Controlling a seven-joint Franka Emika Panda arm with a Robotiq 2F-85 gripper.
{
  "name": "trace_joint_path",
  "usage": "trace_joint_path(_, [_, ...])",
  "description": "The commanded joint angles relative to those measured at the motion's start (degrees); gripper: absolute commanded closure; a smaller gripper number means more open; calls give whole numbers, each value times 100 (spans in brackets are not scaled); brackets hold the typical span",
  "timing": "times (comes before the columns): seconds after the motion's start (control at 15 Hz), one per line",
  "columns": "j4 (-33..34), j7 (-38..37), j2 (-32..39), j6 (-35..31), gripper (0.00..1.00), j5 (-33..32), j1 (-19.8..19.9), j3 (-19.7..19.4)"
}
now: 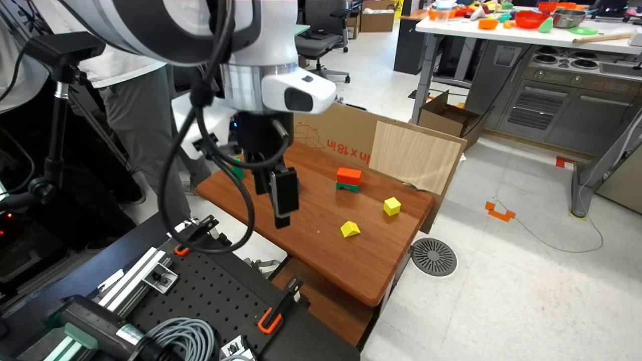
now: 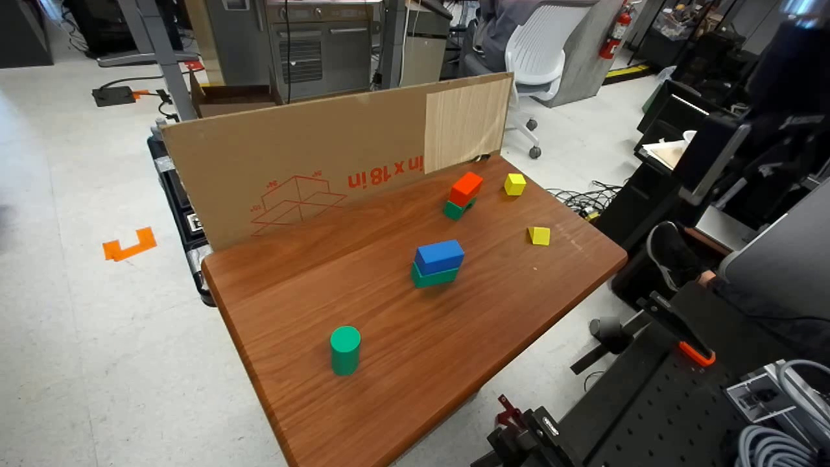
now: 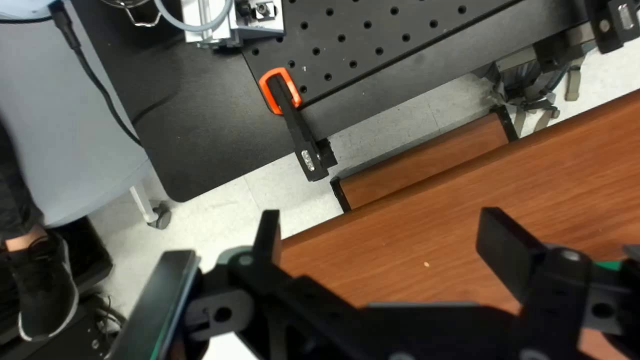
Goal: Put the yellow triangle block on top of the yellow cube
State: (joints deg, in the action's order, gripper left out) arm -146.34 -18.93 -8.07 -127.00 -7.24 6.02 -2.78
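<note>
In the wrist view, the end effector (image 3: 382, 223) is standing wide, low in the frame. In an exterior view, the yellow triangle block (image 1: 350, 229) is lying on the counter (image 1: 321, 250), lower right of frame center; the yellow cube (image 1: 391, 206) is resting apart, to its upper right.

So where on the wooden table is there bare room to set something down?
In an exterior view, a bare patch of the wooden table lies between the cardboard, green cylinder and blue block; another between that block and the side facing the black pegboard. It's more crowded around the red block, yellow cube and yellow triangle block.
</note>
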Motion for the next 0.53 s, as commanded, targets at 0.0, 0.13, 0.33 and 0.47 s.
trace_joint_path(0.0, [8,-310,904,-1210,0,268,43,-108])
trace_joint_path(0.13, [122,-520,1577,-1877,0,353,18,-170])
trace_joint_path(0.33, [358,-523,2423,-2653,0,543,-68,-285])
trace_joint_path(0.47, [557,-392,2889,-2910,0,803,-89,-292])
